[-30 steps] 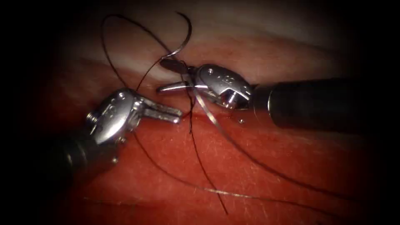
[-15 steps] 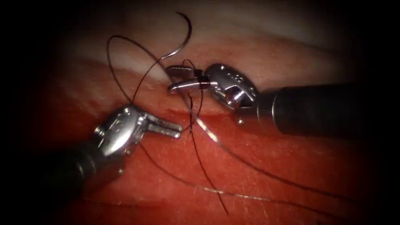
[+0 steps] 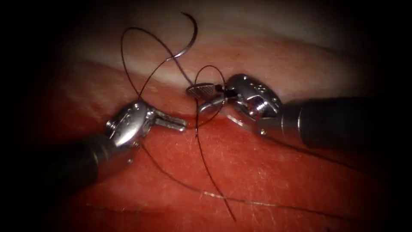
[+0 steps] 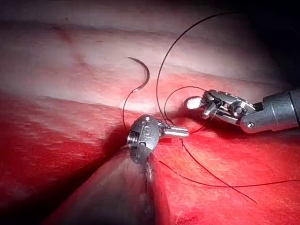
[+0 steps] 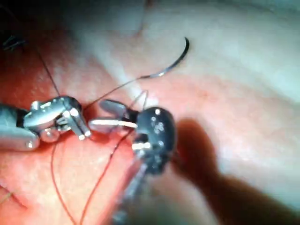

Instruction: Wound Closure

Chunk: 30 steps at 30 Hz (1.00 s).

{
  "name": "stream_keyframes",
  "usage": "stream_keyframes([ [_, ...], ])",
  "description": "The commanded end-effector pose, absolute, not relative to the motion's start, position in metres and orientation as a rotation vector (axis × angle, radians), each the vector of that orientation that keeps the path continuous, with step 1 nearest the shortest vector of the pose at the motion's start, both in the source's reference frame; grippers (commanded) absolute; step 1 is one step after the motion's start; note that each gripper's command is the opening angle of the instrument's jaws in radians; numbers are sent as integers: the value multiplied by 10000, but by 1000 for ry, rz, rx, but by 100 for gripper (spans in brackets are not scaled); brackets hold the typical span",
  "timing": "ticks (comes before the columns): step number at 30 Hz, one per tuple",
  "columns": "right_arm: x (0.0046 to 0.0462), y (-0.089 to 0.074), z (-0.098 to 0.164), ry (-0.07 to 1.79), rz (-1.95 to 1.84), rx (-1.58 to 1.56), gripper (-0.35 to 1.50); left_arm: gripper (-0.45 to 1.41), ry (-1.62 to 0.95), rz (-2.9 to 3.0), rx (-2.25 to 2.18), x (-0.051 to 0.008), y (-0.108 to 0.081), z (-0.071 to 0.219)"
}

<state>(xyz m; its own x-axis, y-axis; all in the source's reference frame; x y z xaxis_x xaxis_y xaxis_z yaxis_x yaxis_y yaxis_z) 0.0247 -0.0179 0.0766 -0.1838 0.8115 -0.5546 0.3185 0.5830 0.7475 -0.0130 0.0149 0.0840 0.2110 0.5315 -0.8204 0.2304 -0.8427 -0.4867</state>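
Note:
The curved needle [image 3: 195,34] lies free on the pale tissue [image 3: 300,56] beyond both tools, with neither tool holding it and no part of it in the tissue. It also lies loose in the wrist views, needle [image 4: 146,77] and needle [image 5: 176,63]. Dark thread [image 3: 124,56] arcs from its tail down to my left tool [image 3: 179,124], whose jaws are shut on the thread near their tips. My right tool [image 3: 202,98] stands open just right of it, with a loop of thread [image 3: 211,67] round its jaws. The same pair appear as left tool [image 4: 183,132] and right tool [image 5: 105,115].
A loose thread tail [image 3: 214,180] runs down over the red, wet tissue [image 3: 266,172] toward the front. Another strand [image 3: 257,203] lies across the near tissue. The left shaft [image 3: 81,159] enters low on the left, the right shaft [image 3: 339,122] from the right.
The right tool has drawn back to the right and turned its open jaws, and the thread loop round them has widened. The left tool dipped, then rose a little.

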Motion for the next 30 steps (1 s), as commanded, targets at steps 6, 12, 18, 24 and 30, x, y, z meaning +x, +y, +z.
stream_keyframes([
  [6,256,-181,758,1793,539,880,51,-45,-733,1703,-2212,-136,151,858],
  [12,256,-180,747,1819,499,835,51,-45,-722,1725,-2194,-138,153,870],
  [18,259,-185,746,1802,333,852,51,-45,-728,1731,-2185,-144,164,872],
  [24,263,-190,750,1758,126,903,42,-45,-730,1742,-2173,-150,169,872],
  [30,270,-199,752,1678,-152,974,31,-45,-732,1746,-2172,-150,165,866],
])
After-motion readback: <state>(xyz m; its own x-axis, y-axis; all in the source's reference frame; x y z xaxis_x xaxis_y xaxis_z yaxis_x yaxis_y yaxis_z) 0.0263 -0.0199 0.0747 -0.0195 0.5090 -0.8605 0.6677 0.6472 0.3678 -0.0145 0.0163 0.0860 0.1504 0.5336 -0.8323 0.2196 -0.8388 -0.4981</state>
